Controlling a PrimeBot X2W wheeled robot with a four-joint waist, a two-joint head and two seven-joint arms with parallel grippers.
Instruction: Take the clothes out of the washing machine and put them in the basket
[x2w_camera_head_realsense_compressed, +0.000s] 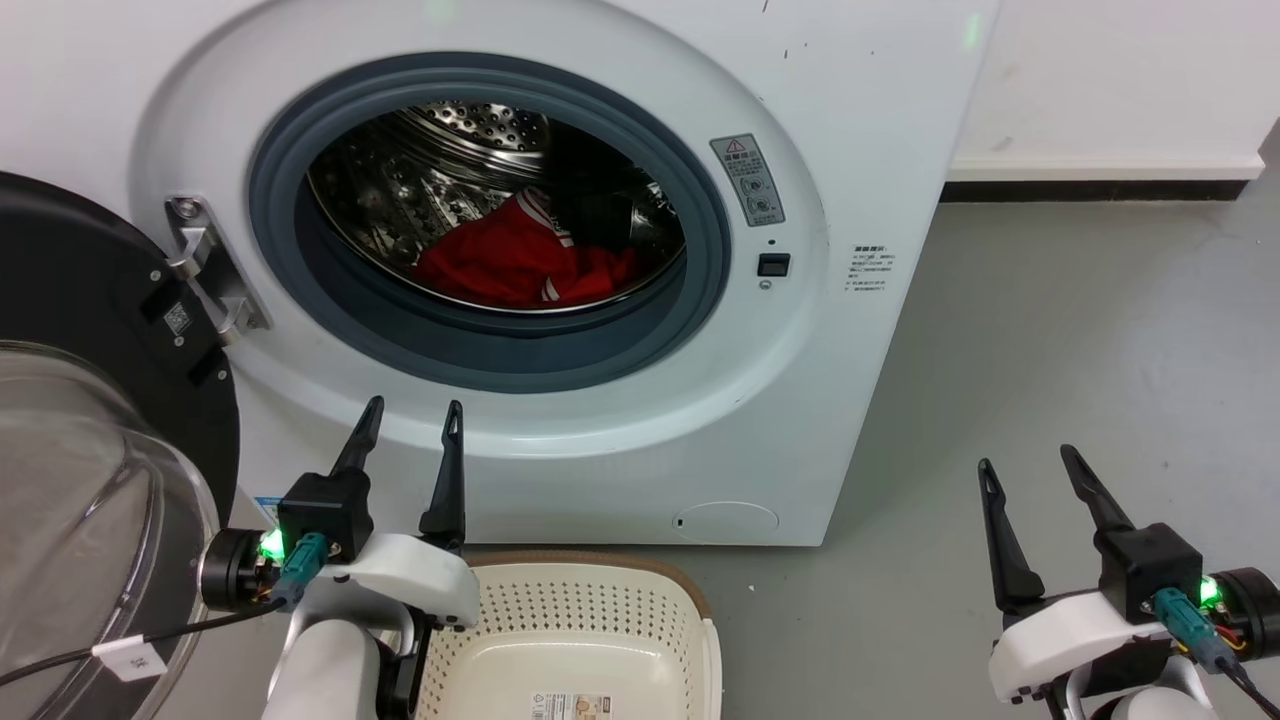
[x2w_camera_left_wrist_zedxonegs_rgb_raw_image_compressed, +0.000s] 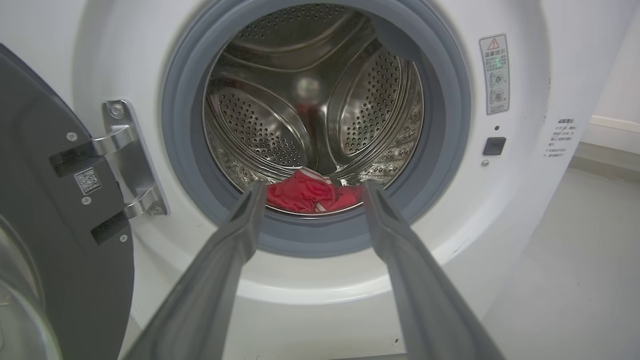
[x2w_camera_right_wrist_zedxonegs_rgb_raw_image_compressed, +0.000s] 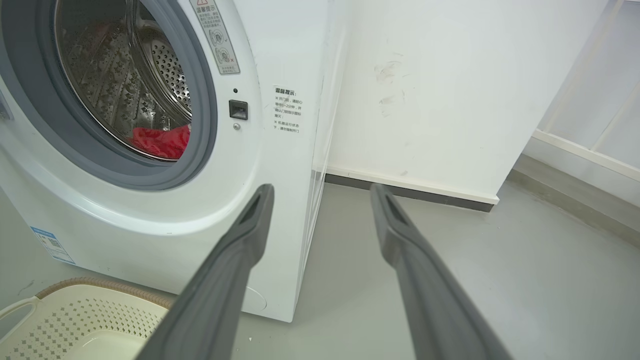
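Red clothes (x2w_camera_head_realsense_compressed: 520, 262) with white striped trim lie at the bottom of the steel drum of the white washing machine (x2w_camera_head_realsense_compressed: 830, 380), whose porthole stands uncovered. The wrist views show them too: clothes (x2w_camera_left_wrist_zedxonegs_rgb_raw_image_compressed: 305, 192) and clothes (x2w_camera_right_wrist_zedxonegs_rgb_raw_image_compressed: 160, 141). The cream perforated basket (x2w_camera_head_realsense_compressed: 590, 610) sits on the floor in front of the machine, with nothing in it. My left gripper (x2w_camera_head_realsense_compressed: 412, 418) is open below the porthole, outside the drum. My right gripper (x2w_camera_head_realsense_compressed: 1028, 462) is open over the floor to the machine's right.
The black-rimmed glass door (x2w_camera_head_realsense_compressed: 90, 430) hangs swung out at the left on its metal hinge (x2w_camera_head_realsense_compressed: 215, 270). Grey floor (x2w_camera_head_realsense_compressed: 1080, 350) stretches right of the machine to a white wall with a dark baseboard (x2w_camera_head_realsense_compressed: 1100, 188).
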